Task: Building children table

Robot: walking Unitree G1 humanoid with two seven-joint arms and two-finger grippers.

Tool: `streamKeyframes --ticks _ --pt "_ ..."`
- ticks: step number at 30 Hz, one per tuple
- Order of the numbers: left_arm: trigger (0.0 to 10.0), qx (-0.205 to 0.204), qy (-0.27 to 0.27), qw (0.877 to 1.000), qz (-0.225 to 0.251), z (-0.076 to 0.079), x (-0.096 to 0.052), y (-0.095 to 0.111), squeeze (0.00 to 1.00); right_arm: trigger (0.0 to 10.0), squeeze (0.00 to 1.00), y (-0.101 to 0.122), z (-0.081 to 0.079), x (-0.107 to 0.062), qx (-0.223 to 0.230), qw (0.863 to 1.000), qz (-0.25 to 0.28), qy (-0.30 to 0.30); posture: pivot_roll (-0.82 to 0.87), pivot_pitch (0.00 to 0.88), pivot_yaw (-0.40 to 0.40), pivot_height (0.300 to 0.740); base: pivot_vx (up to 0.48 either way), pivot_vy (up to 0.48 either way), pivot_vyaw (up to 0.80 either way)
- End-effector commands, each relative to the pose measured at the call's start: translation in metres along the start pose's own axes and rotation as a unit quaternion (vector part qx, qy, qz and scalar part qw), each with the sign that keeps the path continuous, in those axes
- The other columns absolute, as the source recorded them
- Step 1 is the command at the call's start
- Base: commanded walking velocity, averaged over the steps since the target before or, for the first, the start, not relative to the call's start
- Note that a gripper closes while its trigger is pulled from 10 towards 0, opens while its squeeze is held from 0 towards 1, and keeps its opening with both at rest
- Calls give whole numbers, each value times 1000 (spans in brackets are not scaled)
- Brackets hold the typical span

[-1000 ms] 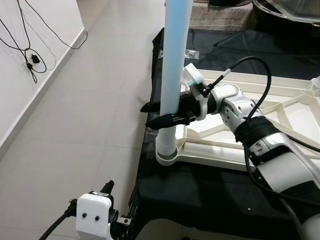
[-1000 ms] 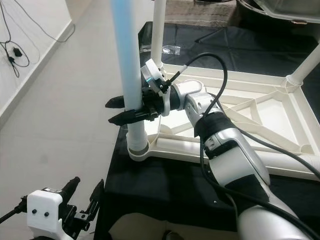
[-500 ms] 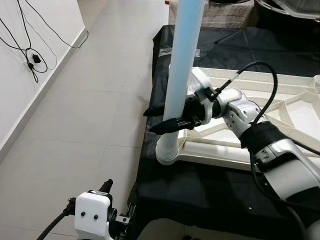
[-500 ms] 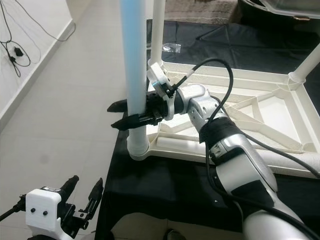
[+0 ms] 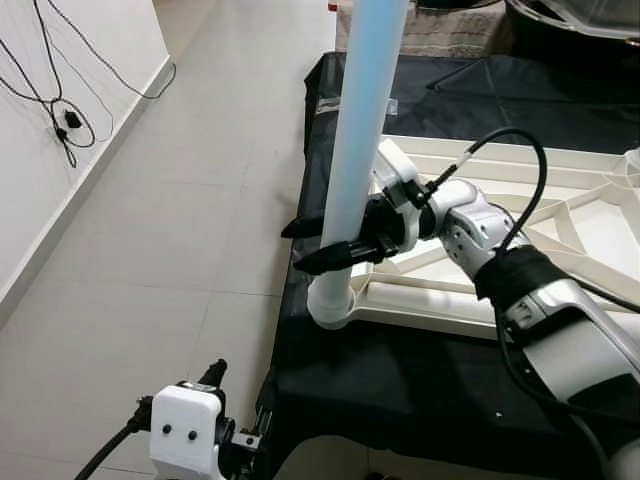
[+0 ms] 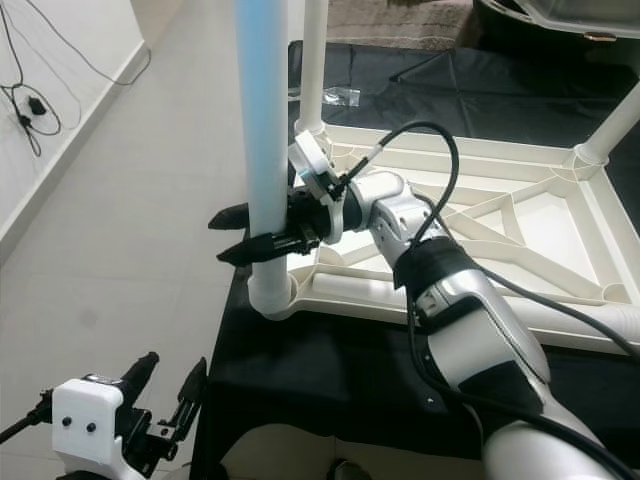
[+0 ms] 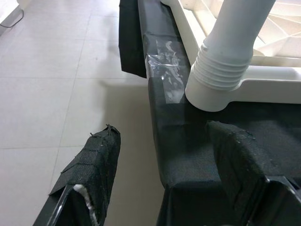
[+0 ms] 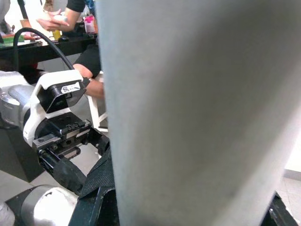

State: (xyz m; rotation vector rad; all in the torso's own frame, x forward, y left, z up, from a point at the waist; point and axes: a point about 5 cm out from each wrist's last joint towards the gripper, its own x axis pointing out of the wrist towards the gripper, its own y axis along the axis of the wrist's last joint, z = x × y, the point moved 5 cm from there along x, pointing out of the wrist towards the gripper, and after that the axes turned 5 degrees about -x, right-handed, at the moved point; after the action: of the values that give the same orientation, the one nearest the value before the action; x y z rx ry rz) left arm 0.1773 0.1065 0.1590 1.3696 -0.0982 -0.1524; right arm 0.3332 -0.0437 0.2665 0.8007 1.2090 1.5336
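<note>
- Hanging low at the robot's left side, the left gripper (image 7: 160, 188) idles with its black fingers spread wide apart and nothing between them; it sits just off the near corner of the black-draped platform (image 5: 400, 390).
- Moving right, the pale blue table leg (image 5: 365, 130) stands upright in the near-left corner socket (image 5: 331, 305) of the upturned cream table top (image 5: 520, 250). A second ago it stood straighter with more of its ribbed collar showing above the socket; now the collar looks sunk lower and the leg leans a touch, its top tipped toward the robot's right. My read: the leg is being pressed or twisted home, and this corner is nearly done.
- The right gripper (image 5: 325, 245) is clamped around that leg just above the socket, one finger on each side. It has stayed at about the same height compared with half a second back, and has shifted only a little sideways.
- Further right, other cream legs, one at the far-left corner (image 6: 314, 60) and one at the far right (image 6: 610, 140), already rise from their sockets, so the build looks well along.
- In the right wrist view a person's arm (image 8: 89, 77) shows beyond the leg, well apart from the work.
</note>
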Motion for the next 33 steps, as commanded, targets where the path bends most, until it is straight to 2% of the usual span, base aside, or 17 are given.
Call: streamKeyframes --ticks 1,9,15,26,33 --pt "10000 2 1 1000 -16 0 -2 -8 0 10000 0 -10 -1 0 13 1000 -16 0 111 218 -16 740 0 0 0" --pt "10000 2 0 1000 -15 0 -2 -8 0 10000 0 -9 3 -7 13 999 -30 -11 112 216 -17 740 0 0 0" --pt "10000 3 1 1000 -16 -1 -2 -9 0 10000 0 -17 -3 -8 14 999 -47 -3 110 214 -17 740 0 0 0" --pt "10000 4 2 1000 -15 -1 -1 -8 0 10000 0 -19 -6 0 16 999 -27 5 109 215 -16 740 0 0 0" --pt "10000 5 6 1000 -13 -3 0 -8 0 10000 0 -28 -8 16 16 1000 1 10 108 217 -16 740 0 0 0"
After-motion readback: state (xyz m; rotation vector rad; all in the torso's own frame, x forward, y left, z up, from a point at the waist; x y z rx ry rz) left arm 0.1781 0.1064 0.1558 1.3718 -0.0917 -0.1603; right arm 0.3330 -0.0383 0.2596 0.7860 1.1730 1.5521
